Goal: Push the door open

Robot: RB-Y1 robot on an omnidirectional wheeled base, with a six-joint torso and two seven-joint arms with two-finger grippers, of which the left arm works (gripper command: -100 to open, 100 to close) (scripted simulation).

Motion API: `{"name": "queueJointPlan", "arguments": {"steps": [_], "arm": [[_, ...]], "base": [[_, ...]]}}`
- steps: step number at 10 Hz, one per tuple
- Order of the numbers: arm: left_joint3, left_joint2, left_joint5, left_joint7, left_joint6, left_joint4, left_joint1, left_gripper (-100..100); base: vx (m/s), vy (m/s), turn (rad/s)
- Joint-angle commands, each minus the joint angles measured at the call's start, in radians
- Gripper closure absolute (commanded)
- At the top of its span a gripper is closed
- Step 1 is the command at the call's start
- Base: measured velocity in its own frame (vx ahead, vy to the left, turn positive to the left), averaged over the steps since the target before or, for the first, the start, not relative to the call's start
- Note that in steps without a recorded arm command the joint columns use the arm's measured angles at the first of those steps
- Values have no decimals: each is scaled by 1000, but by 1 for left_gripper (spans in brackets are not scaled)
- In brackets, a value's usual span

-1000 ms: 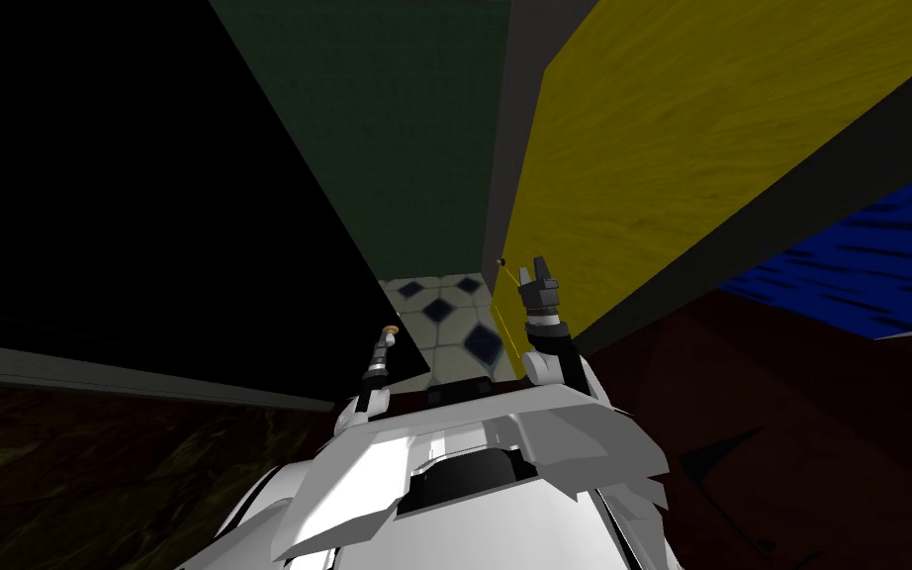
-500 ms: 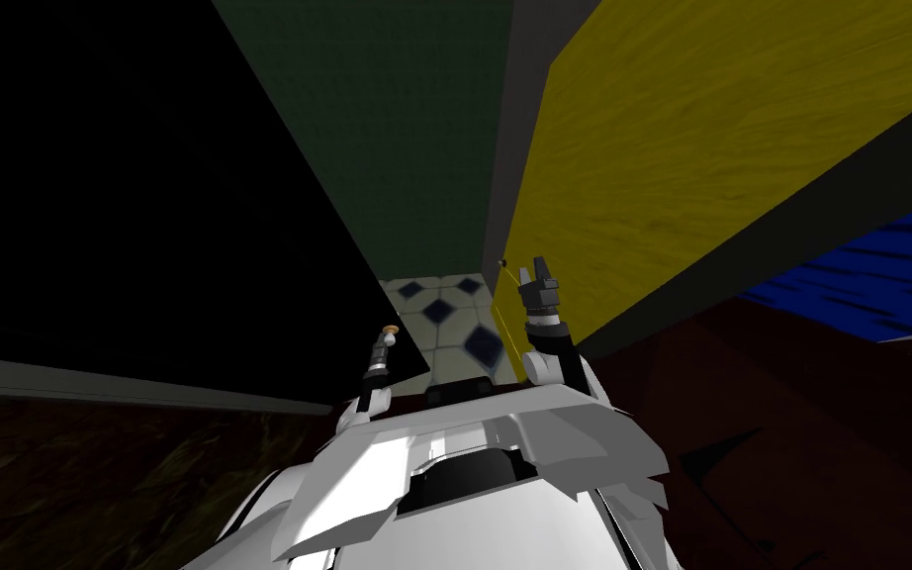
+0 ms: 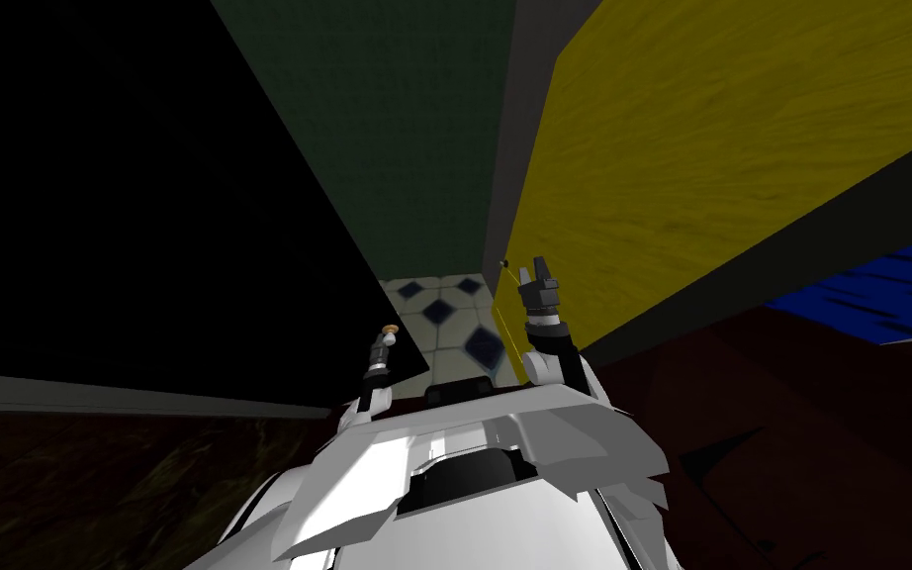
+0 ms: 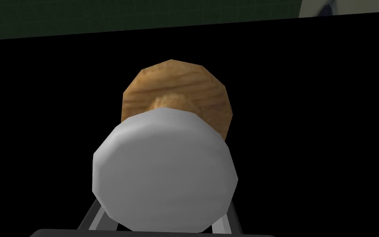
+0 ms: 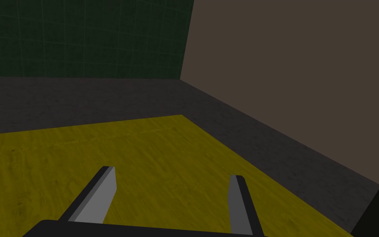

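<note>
The yellow wood-grained panel sits flat in its grey surround on the right, and its small dark knob [image 3: 502, 262] shows near its edge. My right gripper [image 3: 533, 265] is held up close to that edge. In the right wrist view it [image 5: 172, 173] is open, its fingers lying just over the yellow panel. My left gripper [image 3: 390, 334] is raised at the left, at the grey-white knob of the black door, which has a round wooden base plate.
White floor tiles with dark blue diamonds [image 3: 444, 307] show through the gap ahead. A dark green wall [image 3: 395, 119] rises beyond, with a grey surround beside it. The black door [image 3: 98, 178] lies to the left and a blue surface [image 3: 879, 287] to the far right.
The yellow panel has widened a little and the blue surface has shrunk toward the right. The left baseboard has slid lower in view. Both arms keep their pose.
</note>
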Motion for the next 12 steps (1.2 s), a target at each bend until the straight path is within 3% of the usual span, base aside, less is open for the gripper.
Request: {"name": "queueJointPlan", "arguments": {"steps": [1,5,9,11,12], "arm": [[9,-8,5,50,-3,-1,-8,100],[26,-21,14,136,6,-11,-7,100],[51,-40,27,256,19,-25,-4,100],[51,-40,27,261,19,-25,-4,100],[60,-46,31,303,23,-30,-3,100]], "base": [[48,3,-6],[54,2,0],[53,6,-4],[26,3,-2],[33,-1,-7]]}}
